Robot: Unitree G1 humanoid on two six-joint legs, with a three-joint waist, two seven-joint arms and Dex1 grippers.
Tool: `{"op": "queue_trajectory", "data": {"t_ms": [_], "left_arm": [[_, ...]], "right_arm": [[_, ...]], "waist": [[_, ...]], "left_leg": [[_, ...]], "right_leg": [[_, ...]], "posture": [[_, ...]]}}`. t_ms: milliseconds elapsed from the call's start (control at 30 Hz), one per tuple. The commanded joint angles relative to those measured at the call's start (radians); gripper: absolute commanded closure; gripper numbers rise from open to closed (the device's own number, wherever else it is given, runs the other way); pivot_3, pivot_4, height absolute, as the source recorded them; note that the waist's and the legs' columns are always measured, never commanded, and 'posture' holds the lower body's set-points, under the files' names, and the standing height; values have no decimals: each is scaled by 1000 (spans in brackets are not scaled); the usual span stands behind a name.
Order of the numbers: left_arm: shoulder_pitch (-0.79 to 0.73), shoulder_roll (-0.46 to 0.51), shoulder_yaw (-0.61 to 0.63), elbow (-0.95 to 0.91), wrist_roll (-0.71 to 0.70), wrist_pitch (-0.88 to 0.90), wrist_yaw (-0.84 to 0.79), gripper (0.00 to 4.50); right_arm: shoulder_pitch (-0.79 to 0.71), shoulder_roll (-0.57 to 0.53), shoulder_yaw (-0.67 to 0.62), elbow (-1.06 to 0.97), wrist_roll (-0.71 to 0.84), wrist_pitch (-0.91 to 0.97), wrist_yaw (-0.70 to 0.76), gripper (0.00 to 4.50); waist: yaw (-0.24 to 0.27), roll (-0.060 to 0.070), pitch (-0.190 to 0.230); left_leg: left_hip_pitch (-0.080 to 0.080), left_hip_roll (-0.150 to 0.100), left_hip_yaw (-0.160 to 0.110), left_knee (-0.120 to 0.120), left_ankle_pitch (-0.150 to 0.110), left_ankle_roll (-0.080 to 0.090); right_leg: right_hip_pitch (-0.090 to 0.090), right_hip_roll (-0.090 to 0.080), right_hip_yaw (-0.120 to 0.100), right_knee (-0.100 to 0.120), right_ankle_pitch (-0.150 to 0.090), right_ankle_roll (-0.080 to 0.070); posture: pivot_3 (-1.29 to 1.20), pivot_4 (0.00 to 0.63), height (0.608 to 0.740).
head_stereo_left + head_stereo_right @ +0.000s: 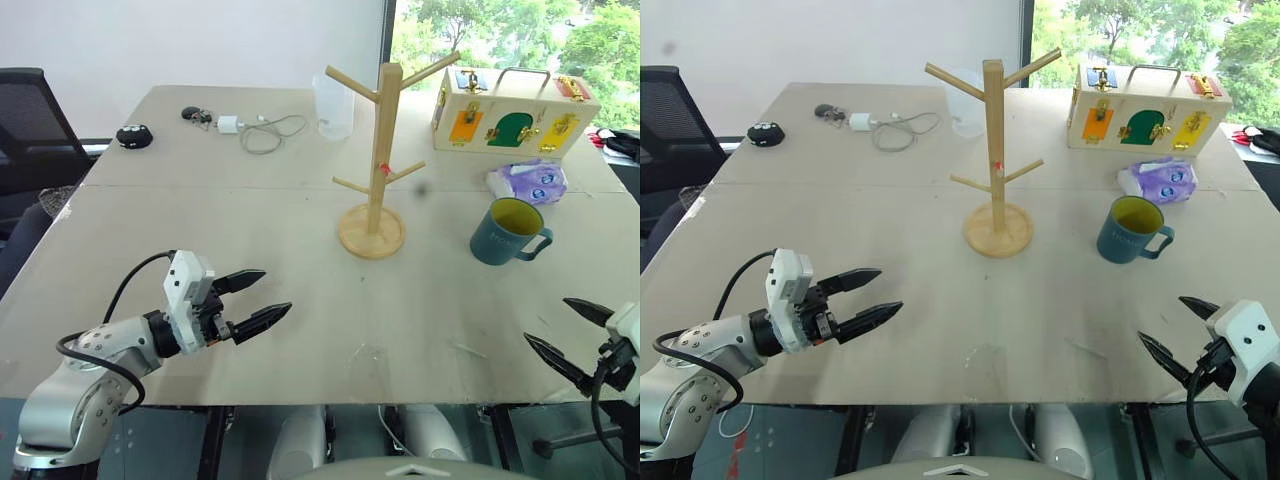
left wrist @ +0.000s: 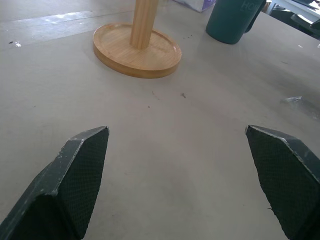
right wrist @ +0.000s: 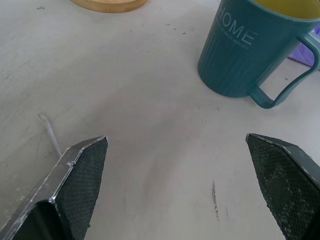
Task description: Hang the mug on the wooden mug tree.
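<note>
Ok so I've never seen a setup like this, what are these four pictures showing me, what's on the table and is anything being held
This is a two-armed robot at a table. Two pictures come from cameras in its head, looking down over its arms. The other two come from a camera on each wrist; the dark wedges at the bottom are that arm's own jaws.

The left gripper and right gripper both have open jaws and hold nothing.

On the table stand a teal mug, upright with its handle toward the robot's right, and a wooden mug tree with bare pegs. Behind them sit a clear cup, a yellow toy box, a purple packet and a charger with cable.
</note>
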Motion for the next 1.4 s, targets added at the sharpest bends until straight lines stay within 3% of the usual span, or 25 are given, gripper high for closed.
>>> {"op": "queue_trajectory", "data": {"t_ms": [33,233,367,533,667,867,967,1400], "left_arm": [[-52,10,6,-4,-20,-22,-29,20],[-168,-1,-52,-40,-58,-78,-128,20],[-205,38,-80,-82,-109,-52,-199,20],[-257,66,-102,-162,-191,12,-176,20],[-266,76,-91,-203,-242,44,-151,0],[-205,75,-81,-221,-219,7,-166,0],[-182,74,-82,-221,-208,-12,-172,0],[-157,83,-58,-196,-196,-52,-186,0]], "right_arm": [[-27,21,-4,4,-23,-24,-50,0],[-235,89,68,32,-138,191,-370,0],[-346,143,93,53,-107,318,-469,0],[-450,187,149,118,-132,325,-524,0],[-503,200,173,173,-155,299,-554,1304],[-543,202,178,249,-169,250,-560,1304],[-557,201,185,279,-175,227,-558,2553],[-617,216,213,310,-171,229,-567,2553]], "waist": [[1,0,0],[11,1,0],[10,0,0],[8,1,1],[5,1,1],[-5,1,1],[-8,1,1],[-8,1,1]], "left_leg": [[0,0,0,0,0,0],[0,-1,3,1,0,0],[-1,0,3,1,0,0],[-1,0,3,0,0,0],[-1,-1,3,0,0,0],[-1,-1,3,0,0,0],[0,-1,3,0,0,0],[0,-1,4,0,0,0]], "right_leg": [[0,0,0,0,0,0],[-1,0,1,-1,0,0],[-1,1,2,0,1,0],[-2,5,2,0,0,0],[-1,5,3,0,1,1],[-1,6,3,0,1,1],[-1,7,3,1,1,1],[-2,7,3,1,1,1]], "posture": [[0,150,740],[0,150,740],[0,150,740],[0,150,740],[0,150,740],[0,150,740],[0,150,740],[0,150,740]]}}
